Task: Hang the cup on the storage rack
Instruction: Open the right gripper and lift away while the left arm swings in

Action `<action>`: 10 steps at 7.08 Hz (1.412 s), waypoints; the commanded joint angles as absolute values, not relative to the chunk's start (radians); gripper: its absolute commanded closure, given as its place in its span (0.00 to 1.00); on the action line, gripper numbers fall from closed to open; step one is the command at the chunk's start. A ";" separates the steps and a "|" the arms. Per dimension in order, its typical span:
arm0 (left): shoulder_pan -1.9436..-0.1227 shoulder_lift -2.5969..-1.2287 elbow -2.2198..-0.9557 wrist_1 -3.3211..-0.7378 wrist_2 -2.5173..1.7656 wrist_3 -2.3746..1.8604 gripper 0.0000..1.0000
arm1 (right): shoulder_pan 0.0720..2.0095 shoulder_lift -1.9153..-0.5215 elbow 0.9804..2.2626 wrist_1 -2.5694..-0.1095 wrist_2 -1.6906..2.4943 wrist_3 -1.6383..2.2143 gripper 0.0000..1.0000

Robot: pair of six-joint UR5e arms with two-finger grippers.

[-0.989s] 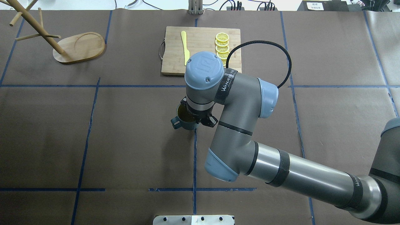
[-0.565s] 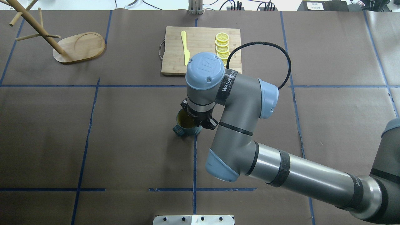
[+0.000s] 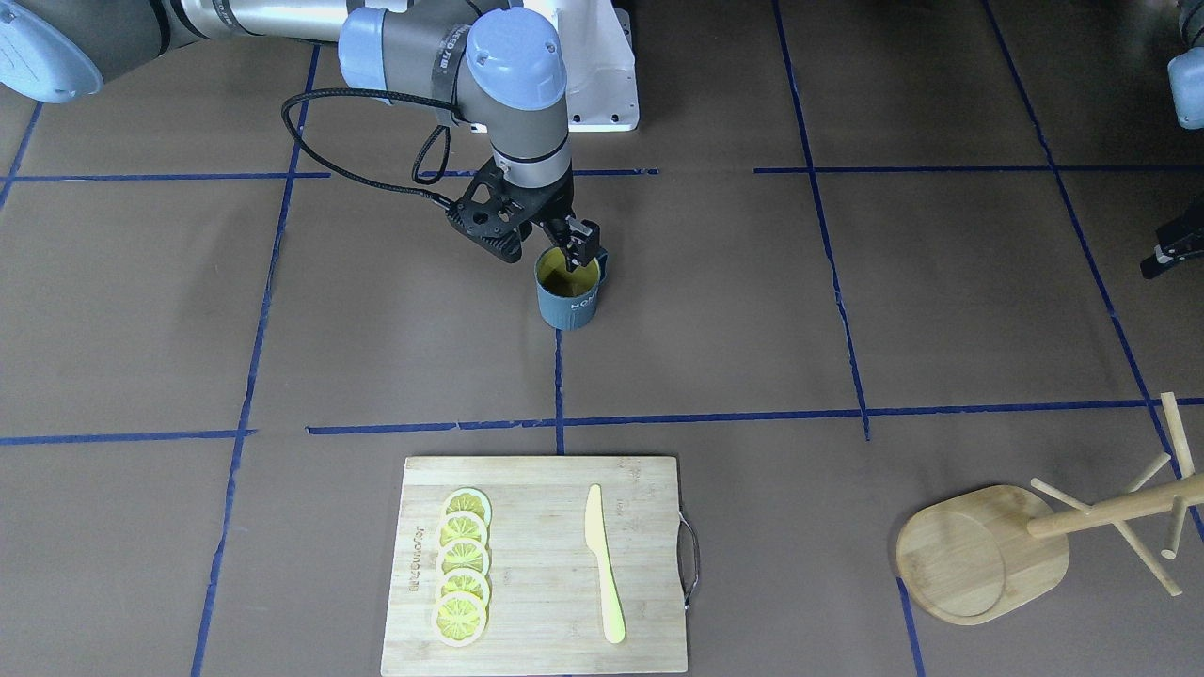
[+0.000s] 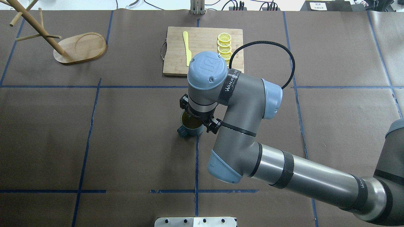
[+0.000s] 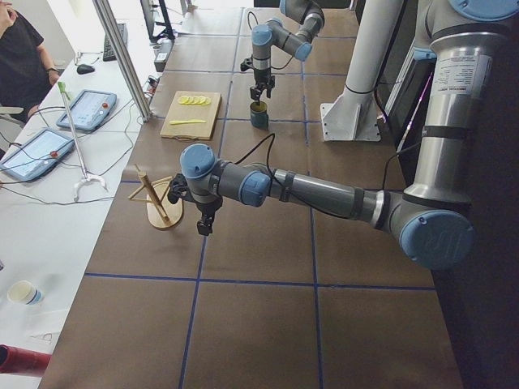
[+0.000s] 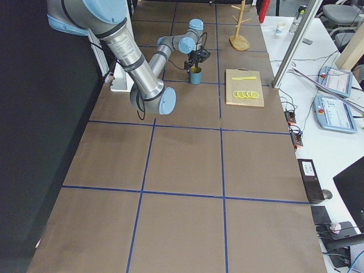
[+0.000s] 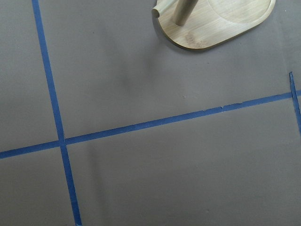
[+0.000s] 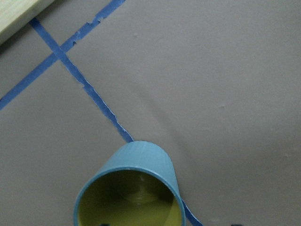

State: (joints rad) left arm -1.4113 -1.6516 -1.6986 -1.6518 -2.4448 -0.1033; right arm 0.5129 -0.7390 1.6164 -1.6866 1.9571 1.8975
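Mid-bench (image 3: 847, 310), my right end effector (image 3: 570, 243) is letting go of the cup's rim. One finger is inside the yellowish bowl and one outside, no longer clenched on the wall. The cup is upright, mouth up, with its handle (image 4: 181, 131) turned toward my left side. Its foot touches the bench. The rack (image 3: 978, 555) stands well apart from the cup, at the far corner on my left. My left end effector (image 5: 203, 224) hangs above the bench near the rack's base, and I cannot tell whether it is released or clenched. Beyond the cup lies a board (image 3: 536, 527) carrying a row of lemon slices (image 3: 463, 564) and a yellow knife (image 3: 602, 564).
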 commanded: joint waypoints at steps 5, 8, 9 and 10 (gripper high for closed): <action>-1.182 -1.660 -2.044 -1.693 -2.430 -0.098 0.00 | 0.771 -1.001 1.952 -1.723 2.086 1.577 0.00; -0.975 -1.846 -2.046 -1.721 -2.262 -0.235 0.00 | 0.926 -1.182 2.041 -1.723 2.124 1.077 0.00; -0.845 -1.929 -2.045 -1.721 -2.155 -0.333 0.00 | 1.004 -1.250 2.039 -1.723 2.167 0.849 0.00; -0.715 -1.992 -2.028 -1.720 -2.035 -0.350 0.02 | 1.091 -1.308 2.020 -1.724 2.171 0.576 0.00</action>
State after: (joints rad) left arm -0.8633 -1.9082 -2.0402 -1.7200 -2.1696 -0.2973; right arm 0.9921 -1.2325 2.0311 -1.7229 2.1522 0.8816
